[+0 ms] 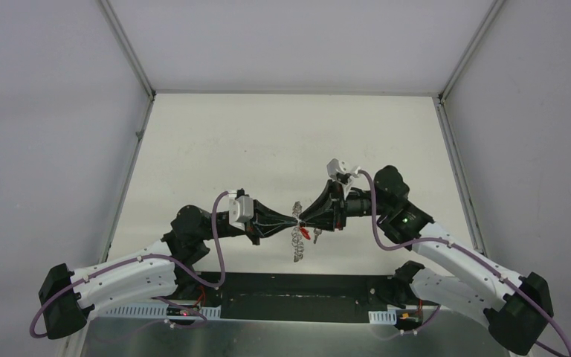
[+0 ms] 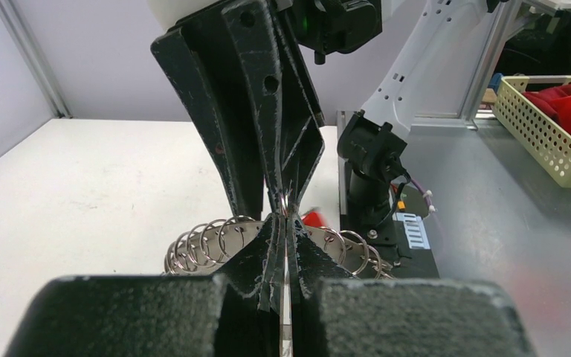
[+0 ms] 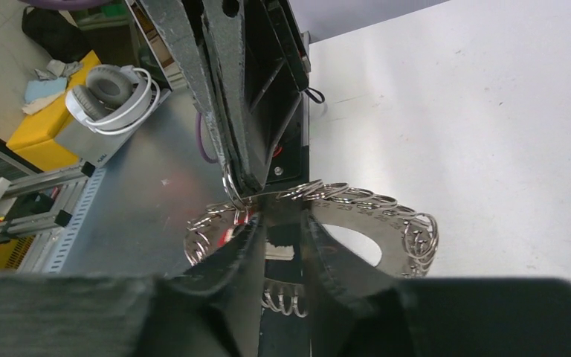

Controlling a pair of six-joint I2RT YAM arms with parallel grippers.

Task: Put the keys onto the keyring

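Left end effector (image 2: 286, 227) pressed together on one wire loop (image 3: 230, 190) of the keyring (image 3: 386, 219), mid-air over the worktop (image 1: 268, 149). Right end effector (image 3: 279, 219) nearly closed, tip to tip. Risk: thin loop slips, keyring drops. It hangs edge-on from above, long axis toward the near worktop edge.

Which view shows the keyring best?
Right wrist: the keyring shows close and nearly whole, flat band and wire loops, only its near side behind the right gripper. Left wrist: just loops either side of the left gripper. Top external: a small, narrow strip of loops.
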